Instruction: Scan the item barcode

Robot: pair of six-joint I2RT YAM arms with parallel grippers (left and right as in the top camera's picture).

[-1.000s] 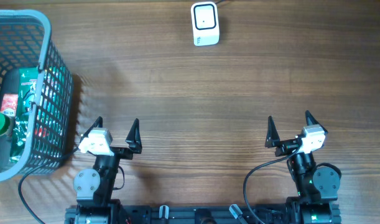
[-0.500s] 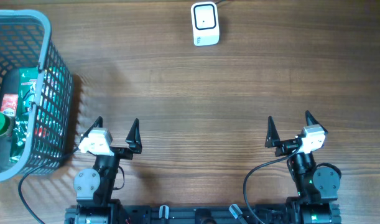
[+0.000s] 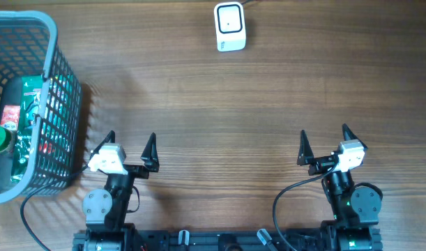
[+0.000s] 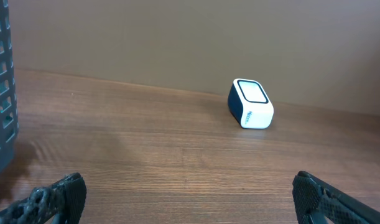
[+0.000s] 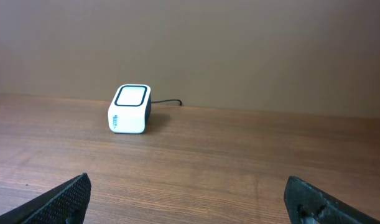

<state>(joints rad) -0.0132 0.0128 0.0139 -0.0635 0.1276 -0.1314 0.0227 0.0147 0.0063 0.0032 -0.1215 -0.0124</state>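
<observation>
Overhead: scanner (image 3: 230, 26) face-up, lengthwise toward robot

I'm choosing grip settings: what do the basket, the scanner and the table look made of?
Basket: likely moulded plastic, matte blue-grey; even lattice walls, thick rounded rim. Scanner: probably hard plastic; smooth white shell, dark top window. Table: wood or wood-look laminate, low sheen; plank grain shows, but which one I cannot tell.

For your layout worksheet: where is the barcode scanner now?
Overhead, the white scanner sits centrally at the far edge of the table, well right of the basket.
</observation>
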